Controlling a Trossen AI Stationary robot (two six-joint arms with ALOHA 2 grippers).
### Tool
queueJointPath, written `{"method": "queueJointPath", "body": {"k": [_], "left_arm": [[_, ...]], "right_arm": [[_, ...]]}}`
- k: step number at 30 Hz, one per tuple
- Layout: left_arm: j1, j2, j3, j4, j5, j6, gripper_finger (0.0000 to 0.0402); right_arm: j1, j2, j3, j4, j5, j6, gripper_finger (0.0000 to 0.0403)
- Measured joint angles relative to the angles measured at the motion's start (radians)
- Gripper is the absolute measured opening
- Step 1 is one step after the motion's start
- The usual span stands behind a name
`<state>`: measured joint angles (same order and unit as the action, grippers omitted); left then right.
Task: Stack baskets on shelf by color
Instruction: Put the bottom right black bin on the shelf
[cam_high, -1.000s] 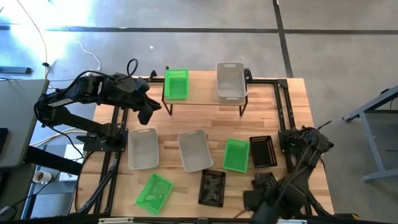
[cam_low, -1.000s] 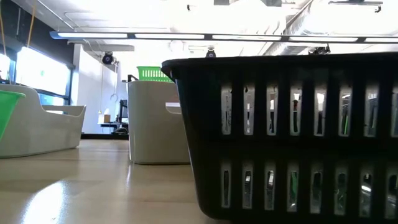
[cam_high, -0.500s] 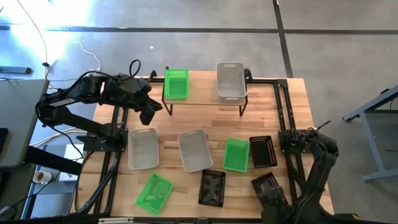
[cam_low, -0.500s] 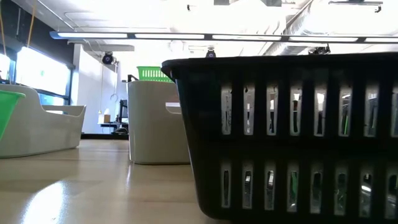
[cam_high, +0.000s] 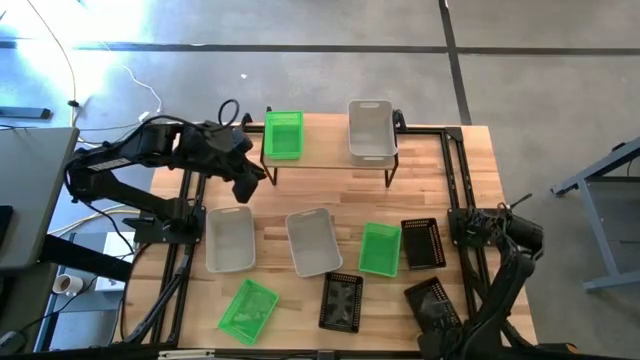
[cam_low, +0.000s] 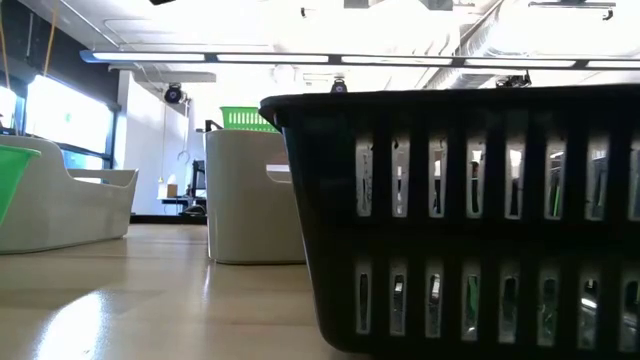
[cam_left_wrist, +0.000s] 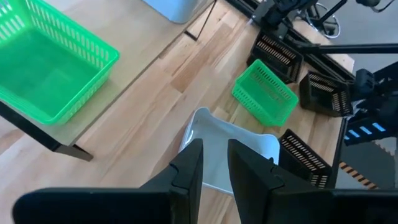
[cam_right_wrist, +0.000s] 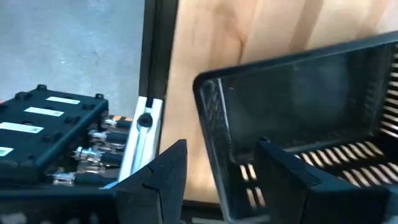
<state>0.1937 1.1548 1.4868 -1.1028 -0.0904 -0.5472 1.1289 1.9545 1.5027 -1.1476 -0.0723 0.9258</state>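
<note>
The shelf (cam_high: 330, 158) stands at the table's far edge with one green basket (cam_high: 283, 134) and one grey basket (cam_high: 371, 130) on it. On the table lie two grey baskets (cam_high: 230, 238) (cam_high: 313, 241), two green baskets (cam_high: 380, 248) (cam_high: 247, 308) and three black baskets (cam_high: 422, 243) (cam_high: 342, 300) (cam_high: 432, 300). My left gripper (cam_high: 247, 185) (cam_left_wrist: 214, 146) hovers in front of the shelf's left end, empty, with a narrow gap between its fingers. My right gripper (cam_right_wrist: 222, 149) is open at the near right corner. Its fingers stand on either side of one end wall (cam_right_wrist: 214, 134) of the nearest black basket.
Black frame rails (cam_high: 452, 170) run along the table's left and right sides. In the low view a black basket (cam_low: 470, 220) fills the near right, with a grey basket (cam_low: 255, 195) behind it. Bare wood (cam_high: 320, 195) lies between the shelf and the row of baskets.
My left gripper has drifted a little toward the table's right, in front of the shelf's left end. My right arm has swung toward the table's right edge, bringing its gripper to the black basket at the near right corner.
</note>
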Motion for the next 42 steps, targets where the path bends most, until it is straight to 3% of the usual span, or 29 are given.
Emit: {"method": "queueJointPath", "body": {"k": [12,17,21,28,42], "left_arm": [[0.000,0.011,0.000,0.000,-0.002,0.000,0.0065],[0.000,0.010,0.000,0.000,-0.003,0.001,0.0065],[0.000,0.010,0.000,0.000,-0.003,0.001,0.0065],[0.000,0.010,0.000,0.000,-0.003,0.001,0.0065],[0.000,-0.001,0.000,-0.011,0.005,0.036,0.0065]], "right_arm": [[-0.002,0.000,-0.138,0.119,-0.055,0.067,0.0163],[-0.023,0.000,-0.123,0.125,-0.067,0.069,0.0091],[-0.050,0.000,-0.081,0.123,-0.070,0.073,0.0012],[-0.119,0.000,0.042,0.112,-0.042,0.136,0.0004],[-0.298,0.000,0.400,-0.046,0.162,0.195,0.0001]]}}
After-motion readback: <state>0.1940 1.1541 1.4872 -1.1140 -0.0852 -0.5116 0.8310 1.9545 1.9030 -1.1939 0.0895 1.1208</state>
